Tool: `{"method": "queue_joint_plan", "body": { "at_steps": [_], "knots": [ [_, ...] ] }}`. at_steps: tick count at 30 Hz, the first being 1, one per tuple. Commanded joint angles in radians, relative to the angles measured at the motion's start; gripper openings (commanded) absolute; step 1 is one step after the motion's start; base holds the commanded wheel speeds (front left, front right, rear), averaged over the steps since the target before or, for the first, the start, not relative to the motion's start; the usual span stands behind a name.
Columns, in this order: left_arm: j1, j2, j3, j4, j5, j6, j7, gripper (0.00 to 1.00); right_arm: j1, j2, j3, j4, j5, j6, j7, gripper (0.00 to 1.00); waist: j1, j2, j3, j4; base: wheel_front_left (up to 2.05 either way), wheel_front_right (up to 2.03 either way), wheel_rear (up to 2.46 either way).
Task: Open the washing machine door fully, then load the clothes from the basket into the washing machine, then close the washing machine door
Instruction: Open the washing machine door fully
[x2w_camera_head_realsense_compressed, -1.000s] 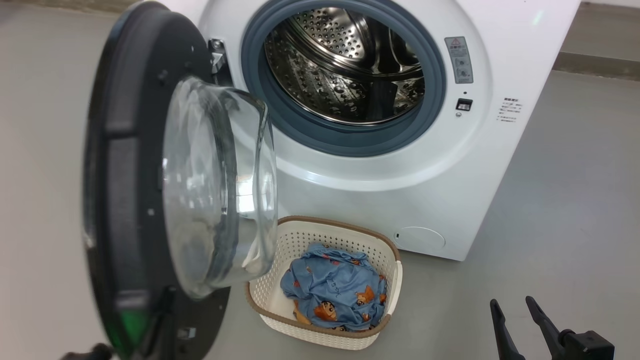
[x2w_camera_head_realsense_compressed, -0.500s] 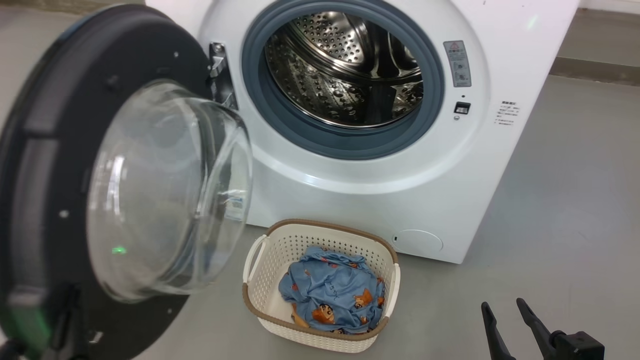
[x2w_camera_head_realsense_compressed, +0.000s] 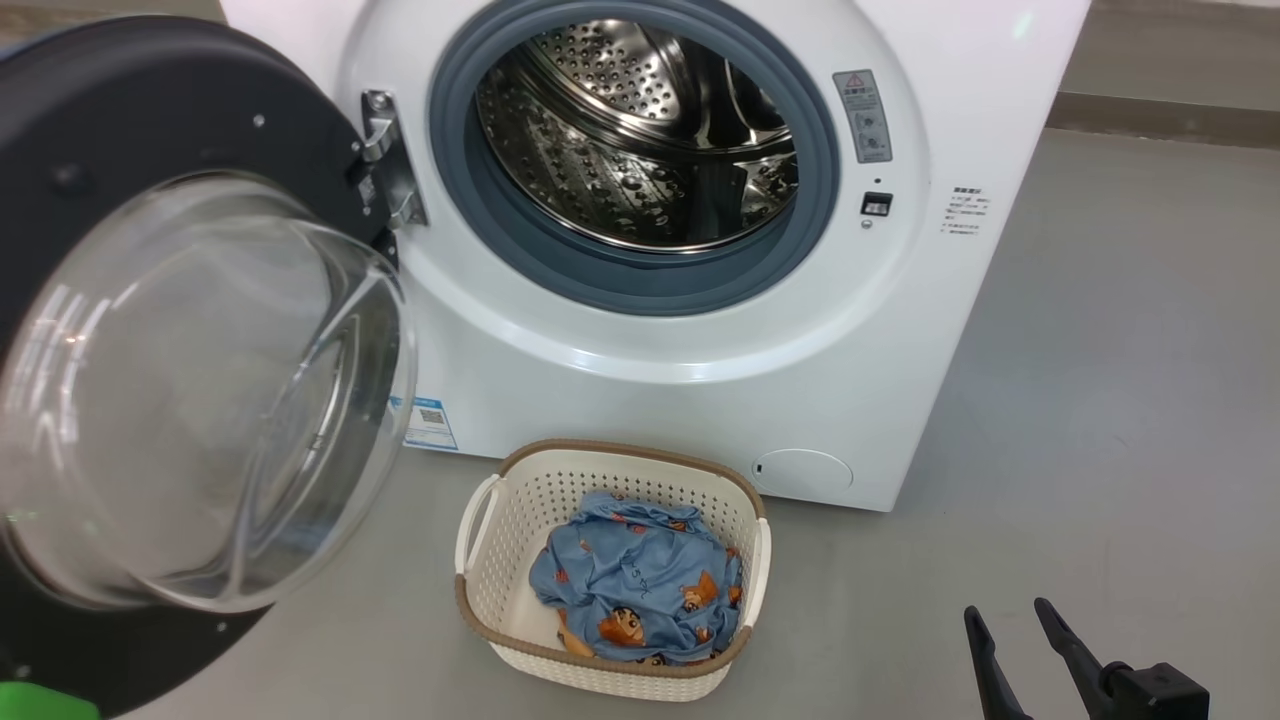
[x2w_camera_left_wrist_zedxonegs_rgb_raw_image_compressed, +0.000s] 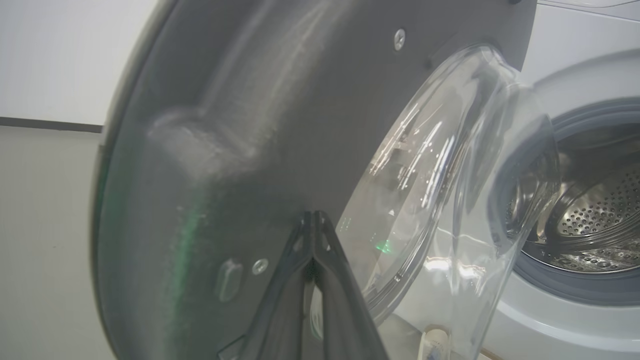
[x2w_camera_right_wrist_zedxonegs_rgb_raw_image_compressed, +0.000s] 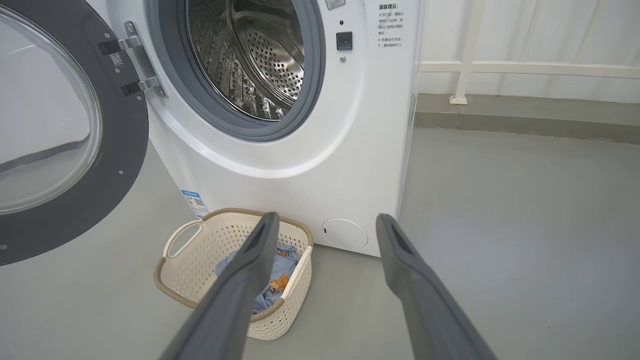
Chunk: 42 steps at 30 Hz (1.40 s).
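The washing machine door (x2w_camera_head_realsense_compressed: 150, 110) stands swung out to the left, its glass bowl (x2w_camera_head_realsense_compressed: 200, 400) facing me. The white washing machine (x2w_camera_head_realsense_compressed: 700, 390) shows its open steel drum (x2w_camera_head_realsense_compressed: 640, 130). In front of it on the floor sits the basket (x2w_camera_head_realsense_compressed: 610, 452) with the blue printed clothes (x2w_camera_head_realsense_compressed: 640, 590) inside. My left gripper (x2w_camera_left_wrist_zedxonegs_rgb_raw_image_compressed: 312, 216) is shut, its tips right at the door's dark inner frame (x2w_camera_left_wrist_zedxonegs_rgb_raw_image_compressed: 225, 125) beside the glass. My right gripper (x2w_camera_head_realsense_compressed: 1006, 610) hangs open and empty to the right of the basket. From the right wrist, the right gripper (x2w_camera_right_wrist_zedxonegs_rgb_raw_image_compressed: 327, 220) points over the basket (x2w_camera_right_wrist_zedxonegs_rgb_raw_image_compressed: 182, 235) and clothes (x2w_camera_right_wrist_zedxonegs_rgb_raw_image_compressed: 285, 252).
Grey floor (x2w_camera_head_realsense_compressed: 1100, 400) lies open to the right of the machine. A skirting strip (x2w_camera_head_realsense_compressed: 1160, 115) runs along the back wall, and a white railing (x2w_camera_right_wrist_zedxonegs_rgb_raw_image_compressed: 525, 67) stands behind the machine's right side. A round cap (x2w_camera_head_realsense_compressed: 800, 470) and a blue label (x2w_camera_head_realsense_compressed: 430, 422) mark the machine's lower front.
The door has swung further open to the left, uncovering the basket's left handle and the blue label. The head camera has shifted a little. The right gripper has stayed put.
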<state>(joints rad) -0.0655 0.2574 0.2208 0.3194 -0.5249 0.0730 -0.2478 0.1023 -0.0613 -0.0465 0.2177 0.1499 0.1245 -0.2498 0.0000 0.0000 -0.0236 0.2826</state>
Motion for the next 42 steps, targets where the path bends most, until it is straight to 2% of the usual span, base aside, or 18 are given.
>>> {"method": "queue_joint_plan", "body": {
  "at_steps": [1, 8, 20, 28, 37, 40, 41, 42],
  "knots": [
    [-0.071, 0.064, 0.063, 0.021, 0.004, 0.002, -0.011, 0.0, -0.03, -0.009, 0.027, -0.019, -0.004, 0.006, -0.012, 1.0, 0.0, 0.0, 0.003, -0.009, 0.0, 0.0, 0.0],
    [-0.158, 0.108, 0.102, 0.157, 0.038, -0.024, -0.014, 0.0, -0.041, -0.01, 0.028, -0.013, -0.004, 0.006, -0.012, 1.0, 0.0, 0.0, 0.008, -0.025, 0.0, 0.0, 0.0],
    [-0.226, 0.126, 0.167, 0.26, 0.109, -0.058, -0.014, 0.0, -0.047, -0.005, 0.029, -0.009, -0.003, 0.006, -0.012, 1.0, 0.0, 0.0, 0.007, -0.045, 0.0, 0.0, 0.0],
    [-0.204, 0.079, 0.213, 0.212, 0.134, -0.075, -0.014, 0.0, -0.041, 0.0, 0.024, -0.013, 0.0, 0.006, -0.012, 1.0, 0.0, 0.0, 0.002, -0.05, 0.0, 0.0, 0.0],
    [-0.126, 0.001, 0.229, 0.064, 0.136, -0.084, -0.014, 0.0, -0.034, 0.005, 0.016, -0.018, 0.0, 0.006, -0.012, 1.0, 0.0, 0.0, -0.007, -0.043, 0.0, 0.0, 0.0],
    [-0.097, -0.019, 0.223, -0.006, 0.129, -0.086, -0.006, 0.11, -0.034, 0.007, 0.015, -0.019, 0.002, 0.006, -0.012, 1.0, 0.0, 0.0, -0.008, -0.043, 0.0, 0.0, 0.0],
    [-0.087, -0.026, 0.219, -0.033, 0.128, -0.086, 0.0, 0.16, -0.035, 0.007, 0.015, -0.018, 0.003, 0.006, -0.012, 1.0, 0.0, 0.0, -0.009, -0.043, 0.0, 0.0, 0.0],
    [-0.076, -0.032, 0.214, -0.062, 0.128, -0.087, 0.006, 0.27, -0.036, 0.007, 0.016, -0.018, 0.003, 0.006, -0.012, 1.0, 0.0, 0.0, -0.01, -0.044, 0.0, 0.0, 0.0]
  ]
}}
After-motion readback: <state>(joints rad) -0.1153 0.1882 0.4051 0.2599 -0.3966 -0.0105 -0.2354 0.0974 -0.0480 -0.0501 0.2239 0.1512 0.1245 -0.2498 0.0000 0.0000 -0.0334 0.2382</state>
